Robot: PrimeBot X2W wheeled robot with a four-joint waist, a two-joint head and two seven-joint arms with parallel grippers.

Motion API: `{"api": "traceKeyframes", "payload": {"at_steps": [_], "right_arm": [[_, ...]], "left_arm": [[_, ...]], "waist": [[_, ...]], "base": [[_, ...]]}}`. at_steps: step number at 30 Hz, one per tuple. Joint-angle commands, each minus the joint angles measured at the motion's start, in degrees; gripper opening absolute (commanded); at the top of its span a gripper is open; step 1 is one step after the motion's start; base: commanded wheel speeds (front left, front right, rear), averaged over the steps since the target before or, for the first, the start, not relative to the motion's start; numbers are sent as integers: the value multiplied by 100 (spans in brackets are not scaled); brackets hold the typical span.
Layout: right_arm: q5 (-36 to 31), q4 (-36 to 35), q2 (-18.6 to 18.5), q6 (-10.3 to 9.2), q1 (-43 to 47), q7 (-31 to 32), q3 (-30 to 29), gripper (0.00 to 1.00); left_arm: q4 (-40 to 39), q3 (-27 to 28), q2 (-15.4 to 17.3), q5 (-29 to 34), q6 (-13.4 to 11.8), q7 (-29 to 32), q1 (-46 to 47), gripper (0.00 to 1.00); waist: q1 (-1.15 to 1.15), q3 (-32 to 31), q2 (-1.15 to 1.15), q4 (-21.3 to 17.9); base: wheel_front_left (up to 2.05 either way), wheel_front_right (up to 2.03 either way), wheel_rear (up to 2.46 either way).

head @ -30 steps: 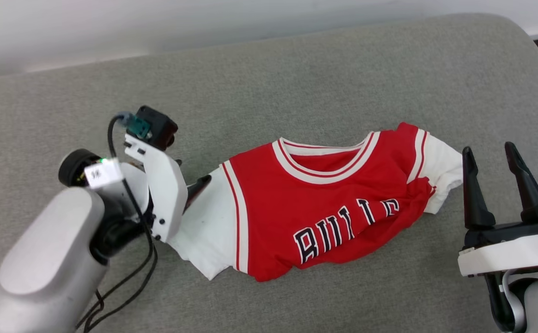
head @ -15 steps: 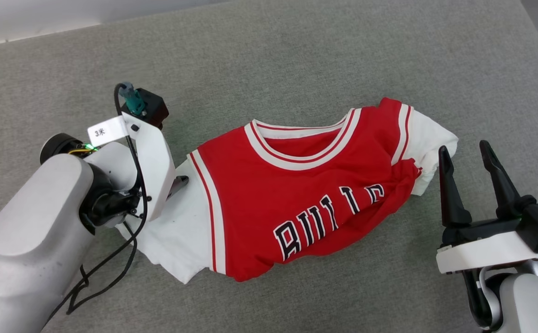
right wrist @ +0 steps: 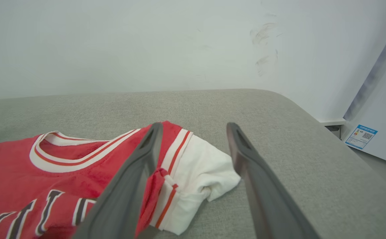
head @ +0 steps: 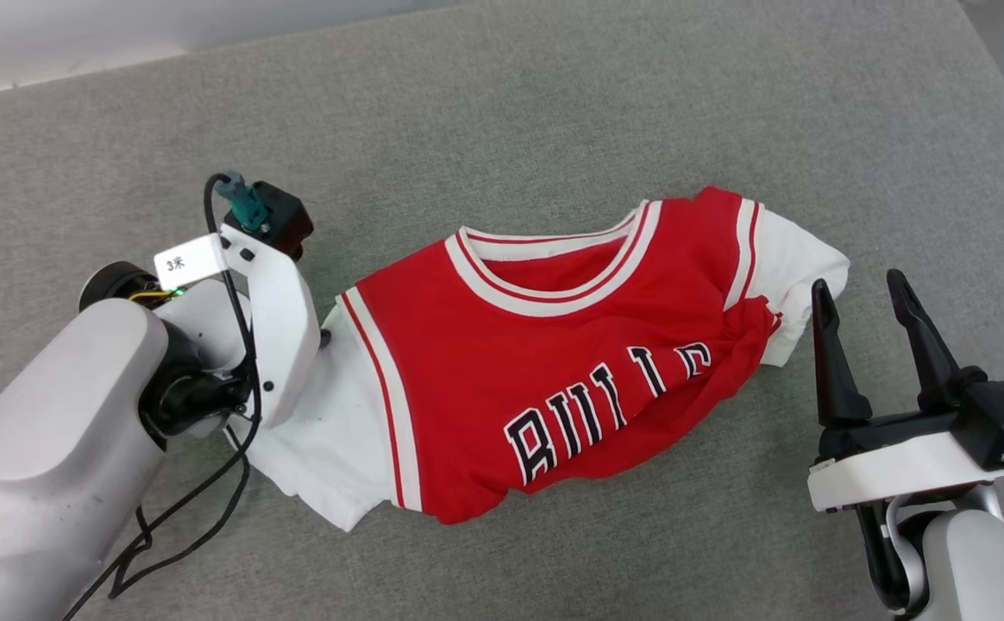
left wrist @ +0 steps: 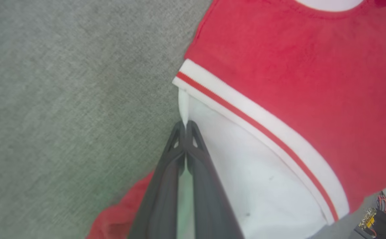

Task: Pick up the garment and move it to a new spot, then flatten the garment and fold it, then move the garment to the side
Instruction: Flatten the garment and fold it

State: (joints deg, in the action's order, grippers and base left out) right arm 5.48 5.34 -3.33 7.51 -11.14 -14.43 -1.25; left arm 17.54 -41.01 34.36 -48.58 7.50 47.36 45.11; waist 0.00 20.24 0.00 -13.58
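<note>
The garment (head: pixel 571 362) lies crumpled on the grey fabric surface (head: pixel 554 112), neck opening away from the robot and chest side up. It is red with white short sleeves and red-and-white striped trim at the collar and armholes. Black letters with a white outline run across the chest: "BULL" reads clearly and the last letter, an S, is half lost in a crease. The lower part is bunched under, so no number can be made out.

The left fingers (left wrist: pixel 209 192) are pressed together, clamped on a thin fold at the edge of the white sleeve (left wrist: pixel 246 172), just below the striped armhole trim. From the head camera this sleeve is the one on the robot's left, partly covered by the white wrist housing. A small white tag (head: pixel 181 261) on that wrist reads "3米", and a black cable (head: pixel 209 483) loops down from the arm.

The right fingers (head: pixel 830 362) stand wide apart with nothing between them, just beside the other white sleeve (head: pixel 800 259) without touching it.

In the right wrist view a white wall (right wrist: pixel 146 43) rises behind the surface, with dark scuff marks (right wrist: pixel 262 33). At the right edge, a white panel bears a blue-and-white sticker (right wrist: pixel 360 136) with a QR code; its print is too small to read.
</note>
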Motion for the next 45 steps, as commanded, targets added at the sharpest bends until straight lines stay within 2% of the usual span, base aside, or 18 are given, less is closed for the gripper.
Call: {"api": "traceKeyframes", "payload": {"at_steps": [1,10,16,27,28,29,37,45], "right_arm": [[-5,6,28,-4,-34,-40,14,100],[-54,86,2,-4,73,-1,45,100],[-37,77,4,-4,47,10,113,100],[39,102,33,-4,-141,-34,294,100],[41,111,35,-4,-155,-42,296,100],[41,116,38,-4,-165,-39,296,100],[5,172,48,-4,-194,-62,296,100],[-60,147,-34,-4,-63,-31,230,100]], "left_arm": [[38,9,76,35,-9,-70,-25,0],[-100,150,300,14,-9,-513,219,0],[-97,256,468,324,-79,-778,557,0],[733,221,406,1248,-583,-1463,1226,0],[840,188,389,1317,-621,-1520,1232,26],[940,165,384,1380,-639,-1597,1240,100],[1524,179,99,1447,-619,-2637,1005,100],[1596,478,-304,1218,-553,-4327,591,100]], "waist": [[0,-79,0,57],[0,-409,0,232],[0,-413,0,233],[0,-41,0,13],[0,-24,0,9],[0,-8,0,8],[0,-99,0,170],[0,-533,0,519]], "base": [[0,0,0],[0,0,0],[0,0,0],[0,0,0],[0,0,0],[0,0,0],[0,0,0],[0,0,0]]}}
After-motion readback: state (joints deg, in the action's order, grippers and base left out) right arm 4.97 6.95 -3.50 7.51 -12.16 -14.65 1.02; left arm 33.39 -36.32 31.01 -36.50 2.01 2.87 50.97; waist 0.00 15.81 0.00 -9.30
